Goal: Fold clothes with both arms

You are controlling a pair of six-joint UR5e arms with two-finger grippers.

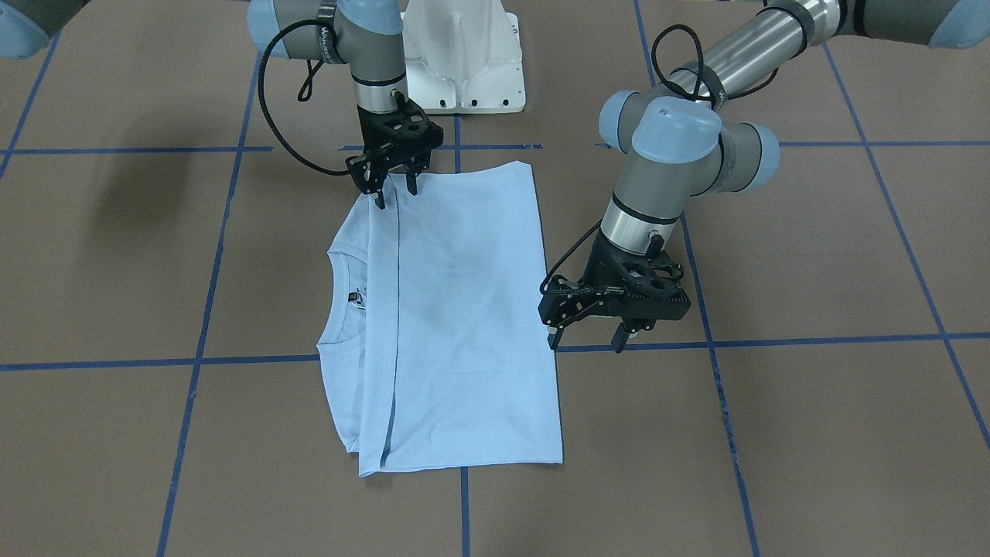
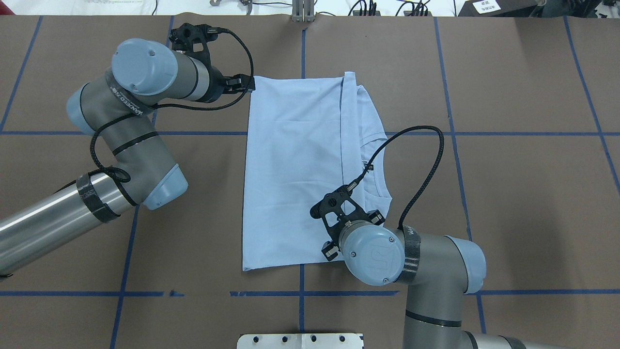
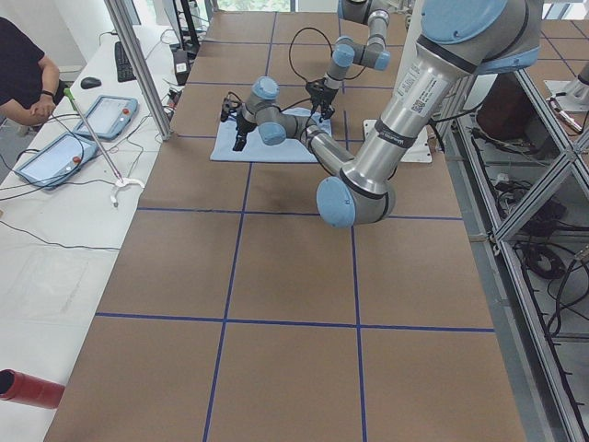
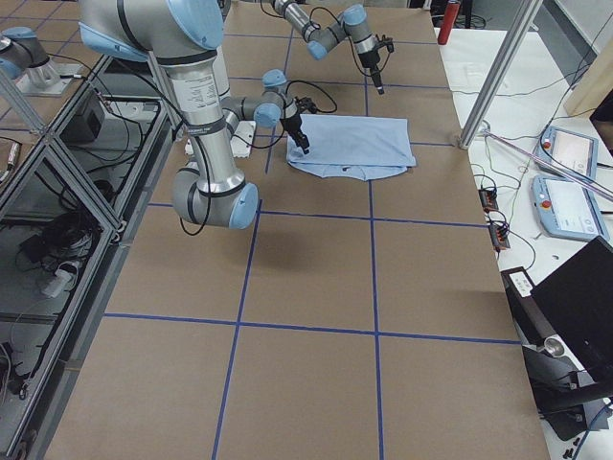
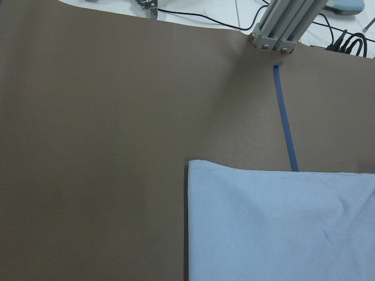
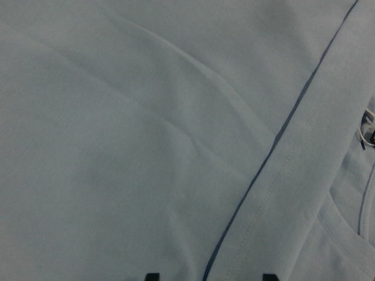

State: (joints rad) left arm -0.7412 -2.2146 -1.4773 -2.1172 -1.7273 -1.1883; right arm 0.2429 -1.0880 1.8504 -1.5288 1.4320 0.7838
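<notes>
The pale light-blue T-shirt lies flat on the brown table, folded into a tall rectangle. One flap covers most of it, and its hem edge runs as a straight line beside the collar and dark neck label. My right gripper stands open over the shirt's edge nearest the robot. Its fingertips straddle the hem line and hold nothing. My left gripper hangs open and empty above the table, just off the shirt's side edge. The left wrist view shows the shirt's far corner.
The white pedestal base sits at the table's robot side. Blue tape lines grid the brown surface. An aluminium post and cables stand at the far edge. A person sits at a side bench with tablets.
</notes>
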